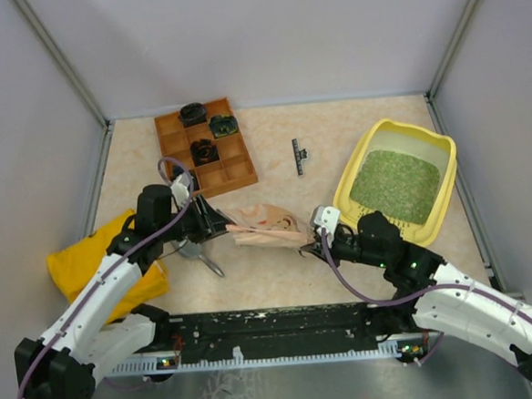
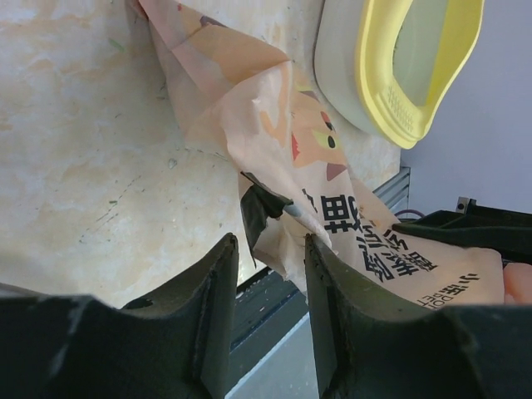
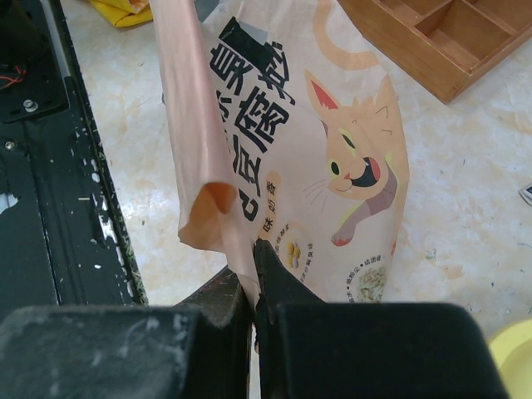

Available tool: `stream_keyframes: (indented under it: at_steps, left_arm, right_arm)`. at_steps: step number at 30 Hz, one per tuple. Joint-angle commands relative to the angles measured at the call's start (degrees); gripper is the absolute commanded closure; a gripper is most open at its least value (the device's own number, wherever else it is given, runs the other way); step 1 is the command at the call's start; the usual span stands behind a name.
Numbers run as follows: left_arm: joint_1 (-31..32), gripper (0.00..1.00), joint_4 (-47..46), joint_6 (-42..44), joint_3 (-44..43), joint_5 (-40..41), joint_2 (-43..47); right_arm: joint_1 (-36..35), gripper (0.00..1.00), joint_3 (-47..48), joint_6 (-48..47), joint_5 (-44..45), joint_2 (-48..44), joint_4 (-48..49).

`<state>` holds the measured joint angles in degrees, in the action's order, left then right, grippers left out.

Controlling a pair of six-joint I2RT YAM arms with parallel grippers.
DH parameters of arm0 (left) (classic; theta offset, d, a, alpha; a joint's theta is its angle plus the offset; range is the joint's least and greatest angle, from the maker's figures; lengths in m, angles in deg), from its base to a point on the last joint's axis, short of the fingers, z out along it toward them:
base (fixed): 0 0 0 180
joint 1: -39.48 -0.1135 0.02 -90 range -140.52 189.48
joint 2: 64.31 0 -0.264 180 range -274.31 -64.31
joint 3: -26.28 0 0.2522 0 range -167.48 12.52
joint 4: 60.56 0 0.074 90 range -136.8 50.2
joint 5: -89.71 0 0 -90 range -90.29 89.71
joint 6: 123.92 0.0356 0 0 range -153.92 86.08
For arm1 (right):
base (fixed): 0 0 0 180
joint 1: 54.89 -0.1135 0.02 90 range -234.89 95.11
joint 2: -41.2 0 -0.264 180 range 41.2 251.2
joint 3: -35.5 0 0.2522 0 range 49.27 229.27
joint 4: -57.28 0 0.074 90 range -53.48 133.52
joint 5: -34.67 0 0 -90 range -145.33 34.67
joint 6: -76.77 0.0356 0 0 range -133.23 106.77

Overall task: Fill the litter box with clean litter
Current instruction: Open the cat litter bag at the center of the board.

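Finding one: the litter box [image 1: 348,177] stands flat on the worktop [image 1: 334,131]. The clean litter [image 1: 397,183], green and grainy, covers much of its floor.

Finding two: a pink pouch [image 3: 332,166] with a cartoon cat hangs just left of the litter box, apart from its rim.

Finding three: my right pincer [image 3: 253,258] is pressed together on the pouch edge nearest the litter box, pinching a fold of it.

Finding four: my left pincer [image 2: 270,249] is spread at the pouch's end farthest from the litter box. A black-printed corner lies in the gap, not squeezed.

Finding five: farther left of the litter box are a grey scoop [image 1: 197,254], a yellow cloth bag [image 1: 97,261] and a wooden compartment tray [image 1: 206,149].
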<state>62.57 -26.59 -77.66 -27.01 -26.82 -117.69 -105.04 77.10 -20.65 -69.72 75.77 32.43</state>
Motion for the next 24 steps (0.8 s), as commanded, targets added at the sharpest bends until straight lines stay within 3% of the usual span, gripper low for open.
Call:
stream_keyframes:
  at_steps: [1, 10, 16, 24]
  left_arm:
    - [-0.20, 0.56, -2.88, -1.49, 1.26, -0.22, 0.49]
    - [-0.16, 0.66, -2.37, -1.43, 3.88, 3.71, -0.52]
    - [-0.22, 0.98, -9.49, 2.41, 3.31, 2.08, -3.77]
    - [-0.20, 1.00, -12.68, 7.54, -3.69, 1.31, -13.24]
  right_arm:
    - [-0.65, 1.00, 0.69, -0.07, 1.43, -0.15, 3.46]
    - [-0.86, 1.00, 0.43, 0.74, 1.75, 0.33, 4.54]
    - [-0.87, 0.63, 2.58, 4.27, -1.14, 0.64, 1.50]
    - [-0.84, 0.50, 9.52, 18.41, 5.86, -0.54, 1.36]
